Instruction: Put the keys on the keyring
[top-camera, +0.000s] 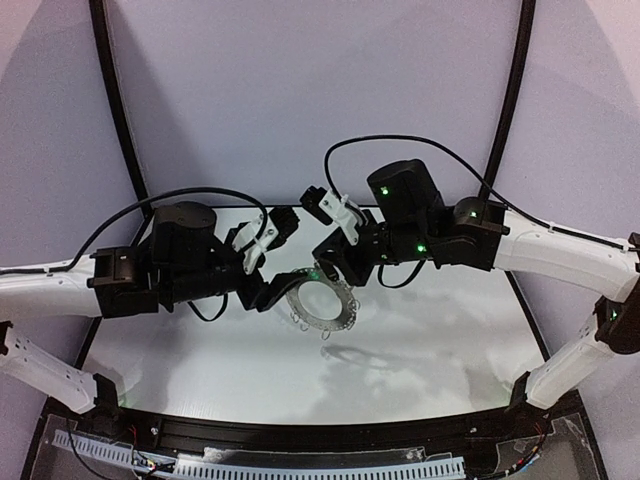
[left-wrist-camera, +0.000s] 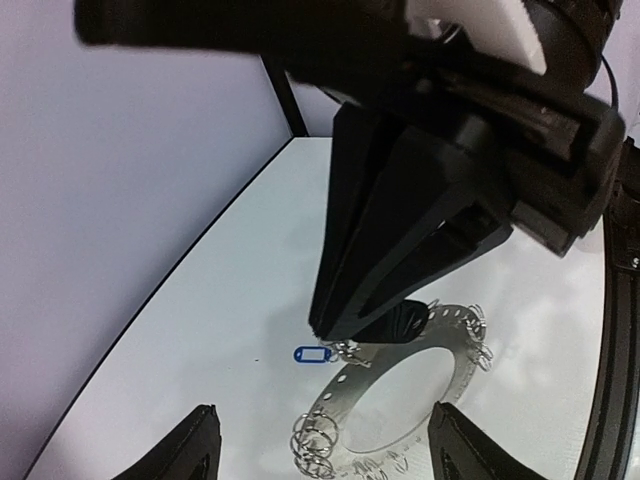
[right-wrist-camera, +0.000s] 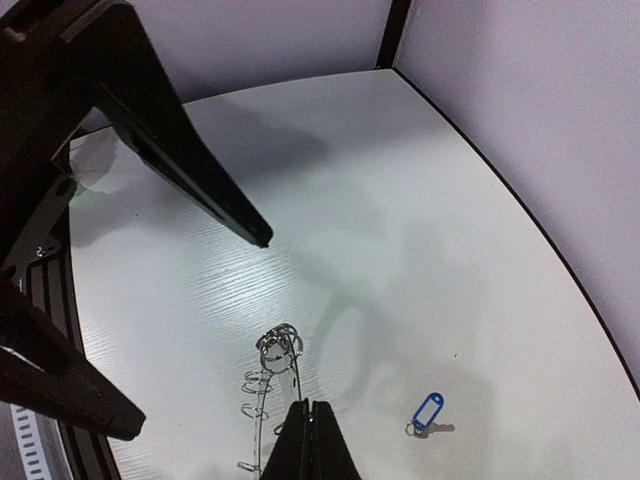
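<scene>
Checking in: my left gripper (left-wrist-camera: 322, 410) has its jaws spread wide at the left side of the keyring (left-wrist-camera: 335, 398), which I see hanging above the table (top-camera: 200, 340). My right gripper (right-wrist-camera: 309, 438) is pinched tight on its far rim. The blue-tag key (right-wrist-camera: 428, 411) lies loose on the table close by.

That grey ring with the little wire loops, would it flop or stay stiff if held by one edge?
Probably stiff: the right gripper pinches one edge of the keyring and the disc looks flat, not sagging. Its wire loops hang loose, so they would likely swing. Thin with a big hole, it seems light.
</scene>
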